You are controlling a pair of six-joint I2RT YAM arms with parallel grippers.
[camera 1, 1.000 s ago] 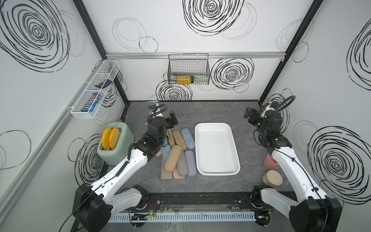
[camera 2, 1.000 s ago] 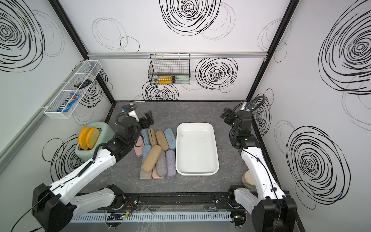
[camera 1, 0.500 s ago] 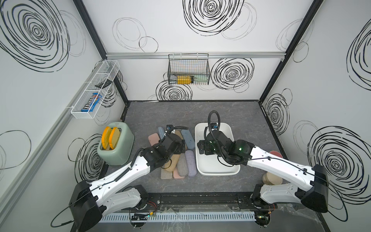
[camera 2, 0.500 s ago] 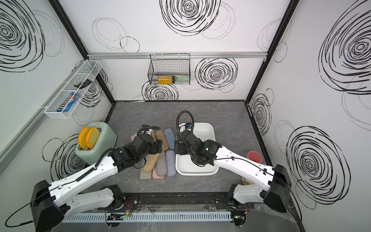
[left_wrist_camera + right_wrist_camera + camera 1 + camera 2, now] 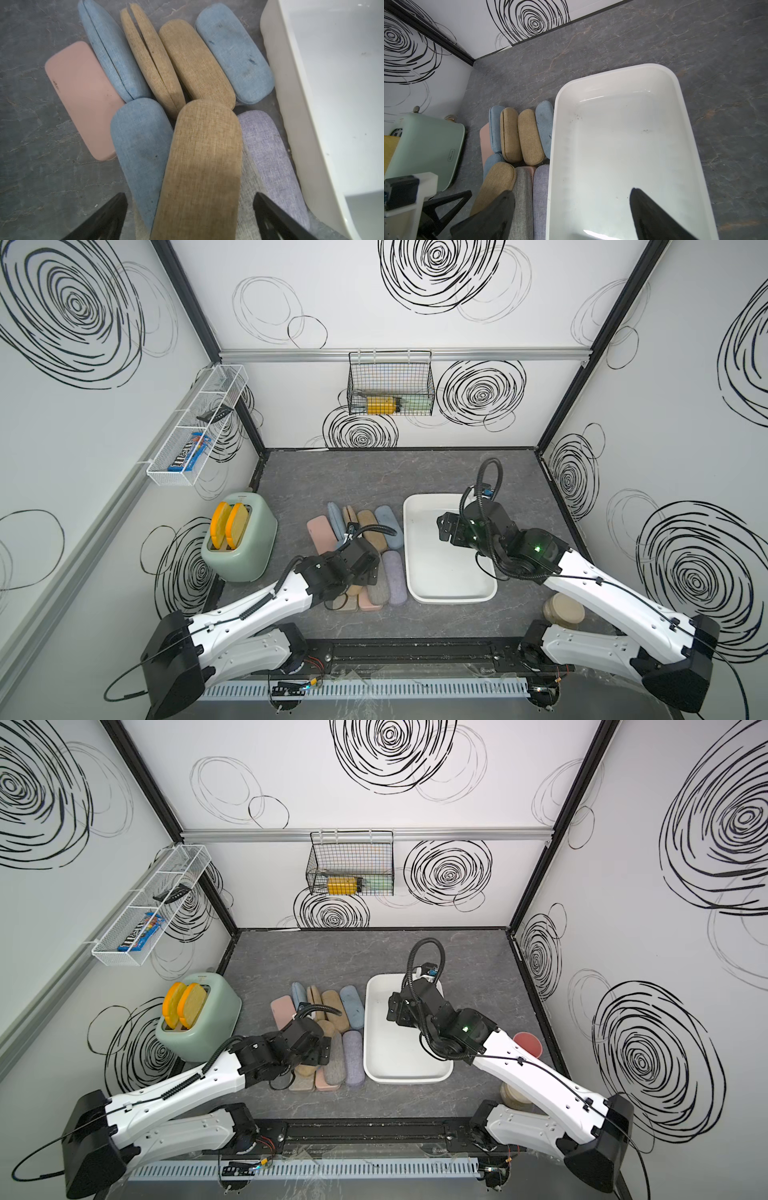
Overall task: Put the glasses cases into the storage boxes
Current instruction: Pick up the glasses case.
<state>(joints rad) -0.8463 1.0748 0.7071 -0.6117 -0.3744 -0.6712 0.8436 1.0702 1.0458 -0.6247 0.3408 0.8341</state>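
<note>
right claw (image 5: 571,191) swung over the tub (image 5: 612,70); packet (image 5: 187,452) reads m&m's.

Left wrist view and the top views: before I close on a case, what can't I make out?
- Tan case inside the left gripper: near end blurred and cut off by the left wrist picture's edge; contact cannot be told.
- Front-row blue and tan glasses cases: largely under the left arm in both top views.
- Storage box: the side nearest the right arm is under it in both top views.
- Pink cup: hidden behind the right arm in a top view.
</note>
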